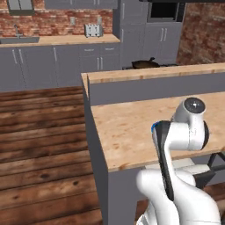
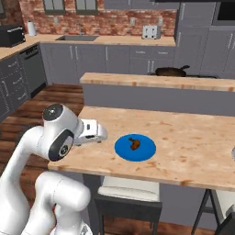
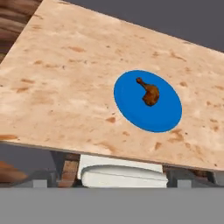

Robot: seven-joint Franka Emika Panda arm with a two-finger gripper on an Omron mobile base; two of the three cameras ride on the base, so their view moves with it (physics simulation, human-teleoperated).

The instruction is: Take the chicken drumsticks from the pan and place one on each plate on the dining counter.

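Orange-brown drumstick (image 3: pixel 149 93) is lying on the blue plate (image 3: pixel 131 109) on the dining counter (image 3: pixel 57 87); gripper fingers are standing fully apart, holding nothing.

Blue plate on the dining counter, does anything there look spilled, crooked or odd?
Nothing stands out. The blue plate lies flat on the dining counter with one orange-brown drumstick resting inside its rim, nothing spilled around it.

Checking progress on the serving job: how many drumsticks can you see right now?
1: an orange-brown drumstick lies on the blue plate on the dining counter. Another may lie hidden in the pan.
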